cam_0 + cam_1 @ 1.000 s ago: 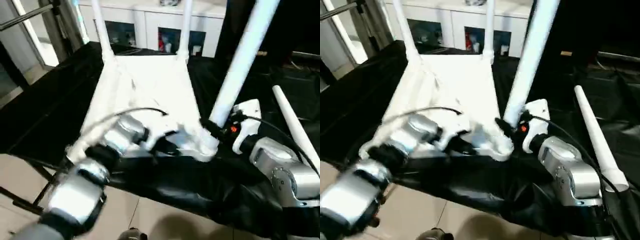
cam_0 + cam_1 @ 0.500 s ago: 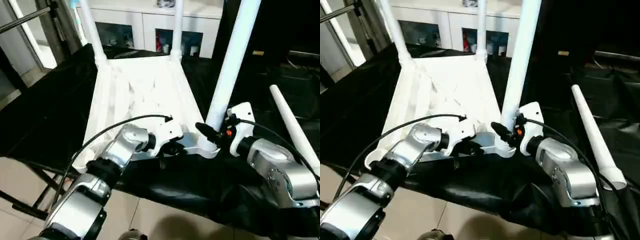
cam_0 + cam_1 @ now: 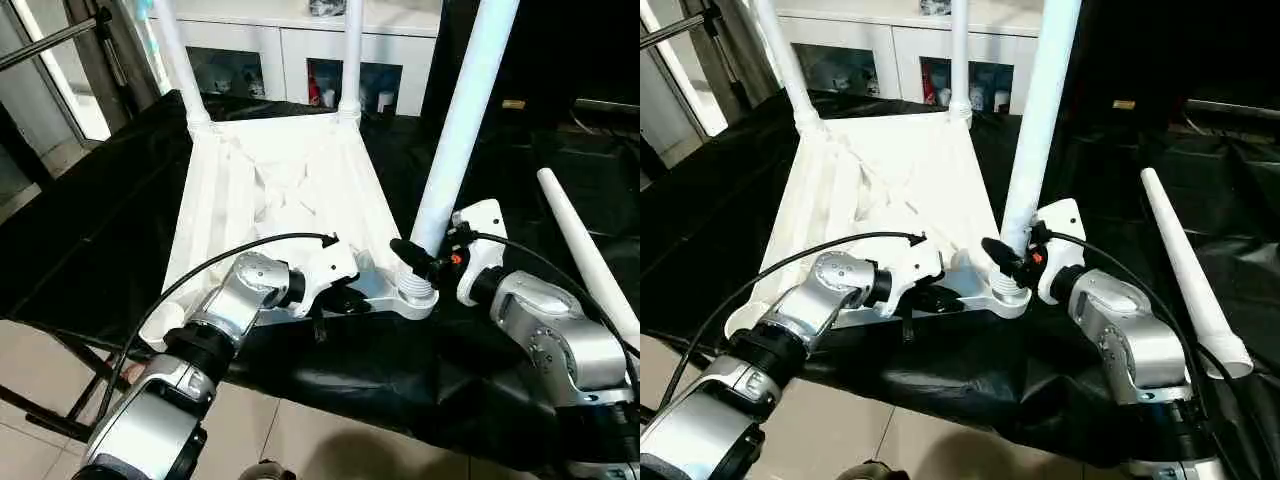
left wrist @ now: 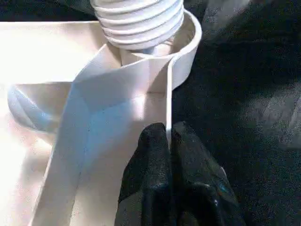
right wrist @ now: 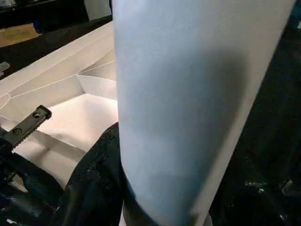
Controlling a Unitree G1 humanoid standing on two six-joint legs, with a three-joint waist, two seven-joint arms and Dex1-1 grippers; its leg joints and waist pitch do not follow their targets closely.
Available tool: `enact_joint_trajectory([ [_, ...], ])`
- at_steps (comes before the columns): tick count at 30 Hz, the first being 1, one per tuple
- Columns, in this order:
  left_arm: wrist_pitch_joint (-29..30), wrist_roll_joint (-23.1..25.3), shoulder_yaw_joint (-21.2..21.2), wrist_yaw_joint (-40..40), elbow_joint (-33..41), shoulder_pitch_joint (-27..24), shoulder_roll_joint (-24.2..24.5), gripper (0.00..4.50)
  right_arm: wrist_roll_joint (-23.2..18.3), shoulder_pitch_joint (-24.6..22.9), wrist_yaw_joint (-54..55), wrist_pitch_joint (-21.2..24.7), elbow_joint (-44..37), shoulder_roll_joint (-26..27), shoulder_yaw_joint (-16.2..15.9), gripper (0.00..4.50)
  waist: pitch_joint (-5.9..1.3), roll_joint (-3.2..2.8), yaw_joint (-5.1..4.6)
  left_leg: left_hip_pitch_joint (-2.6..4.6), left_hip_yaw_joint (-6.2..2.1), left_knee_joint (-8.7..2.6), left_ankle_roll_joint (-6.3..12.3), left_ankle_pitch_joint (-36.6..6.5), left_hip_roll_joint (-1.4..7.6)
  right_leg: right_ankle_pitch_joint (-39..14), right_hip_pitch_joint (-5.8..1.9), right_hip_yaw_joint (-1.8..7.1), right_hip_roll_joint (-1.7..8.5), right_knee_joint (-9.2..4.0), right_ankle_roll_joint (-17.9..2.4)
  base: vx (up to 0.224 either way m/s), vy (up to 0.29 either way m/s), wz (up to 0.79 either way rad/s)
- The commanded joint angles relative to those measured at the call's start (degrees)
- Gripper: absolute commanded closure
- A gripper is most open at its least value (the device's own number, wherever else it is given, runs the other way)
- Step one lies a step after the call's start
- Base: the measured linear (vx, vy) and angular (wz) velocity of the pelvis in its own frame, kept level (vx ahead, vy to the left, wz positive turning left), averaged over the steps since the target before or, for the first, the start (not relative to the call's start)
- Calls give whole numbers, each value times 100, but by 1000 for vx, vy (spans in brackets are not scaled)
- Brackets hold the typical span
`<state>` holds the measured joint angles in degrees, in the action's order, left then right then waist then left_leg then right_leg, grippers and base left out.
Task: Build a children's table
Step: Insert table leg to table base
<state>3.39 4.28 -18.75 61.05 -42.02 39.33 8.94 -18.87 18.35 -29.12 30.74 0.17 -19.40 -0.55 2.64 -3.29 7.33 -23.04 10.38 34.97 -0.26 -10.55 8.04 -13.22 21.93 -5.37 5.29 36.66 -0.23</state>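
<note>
1 black cloth [image 3: 90, 220] drapes bench; white cabinet [image 3: 300, 40] behind, tiled floor [image 3: 40, 350]

Upturned white table [image 3: 285, 190], probably four-legged

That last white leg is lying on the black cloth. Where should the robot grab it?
Probably near the middle of the loose leg, coming down from above. It lies flat on the black cloth with its narrow end pointing away from the robot, so its round sides are free for two fingers to close across. It gets thicker toward the near end, so the middle should balance better than the thin tip.
</note>
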Motion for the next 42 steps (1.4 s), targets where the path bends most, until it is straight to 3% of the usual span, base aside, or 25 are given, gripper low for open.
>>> enact_joint_trajectory([
  [1,8,22,-43,-16,-195,-75,6,384,66,76,-16,7,61,5,-88,259,-356,116,8,133,-256,-450,309,-926,592,-377,-239,388,587,-487,-1338,0,0,0],
  [6,-55,127,-60,-59,-430,21,87,378,75,71,-29,-6,69,5,-84,259,-349,127,11,126,-256,-458,275,-966,582,-326,-247,397,598,-492,-1317,0,0,0],
  [8,-68,187,-103,-23,-490,48,149,378,81,72,-34,-13,75,8,-87,259,-349,94,20,129,-264,-461,254,-987,589,-387,-245,396,606,-493,-1300,0,0,0],
  [15,-13,155,-81,74,-601,88,182,378,130,50,-64,-19,66,23,-95,259,-328,118,-16,131,-268,-488,135,-1208,587,-778,-241,403,610,-542,-1238,0,0,0],
  [16,-5,153,-87,93,-616,97,180,396,134,47,-71,-18,65,20,-98,259,-327,118,-18,133,-268,-487,131,-1218,585,-792,-238,405,610,-547,-1235,0,0,0],
  [25,42,79,-82,157,-644,144,94,447,185,-6,-288,252,-39,-201,-251,259,-326,127,-46,128,-264,-478,240,-1109,586,-588,-251,399,603,-530,-1314,0,0,0],
  [29,28,44,-47,144,-645,147,50,450,210,-15,-337,337,-33,-249,-295,259,-323,143,-41,131,-262,-480,204,-1160,593,-824,-245,407,617,-554,-1272,0,0,0],
  [35,34,31,-51,135,-606,123,34,450,172,40,-387,358,37,-259,-284,259,-328,150,-47,129,-260,-483,241,-1087,591,-643,-243,403,609,-535,-1295,0,0,0],
  [41,21,22,-50,168,-591,120,24,450,-80,181,-304,291,382,2,39,259,-315,144,-52,129,-264,-494,179,-1227,592,-953,-237,401,623,-570,-1289,0,0,0],
  [42,20,23,-48,169,-591,125,24,450,-239,198,-276,329,469,98,224,259,-312,146,-60,133,-266,-503,167,-1247,597,-957,-229,405,614,-568,-1277,0,0,0],
])
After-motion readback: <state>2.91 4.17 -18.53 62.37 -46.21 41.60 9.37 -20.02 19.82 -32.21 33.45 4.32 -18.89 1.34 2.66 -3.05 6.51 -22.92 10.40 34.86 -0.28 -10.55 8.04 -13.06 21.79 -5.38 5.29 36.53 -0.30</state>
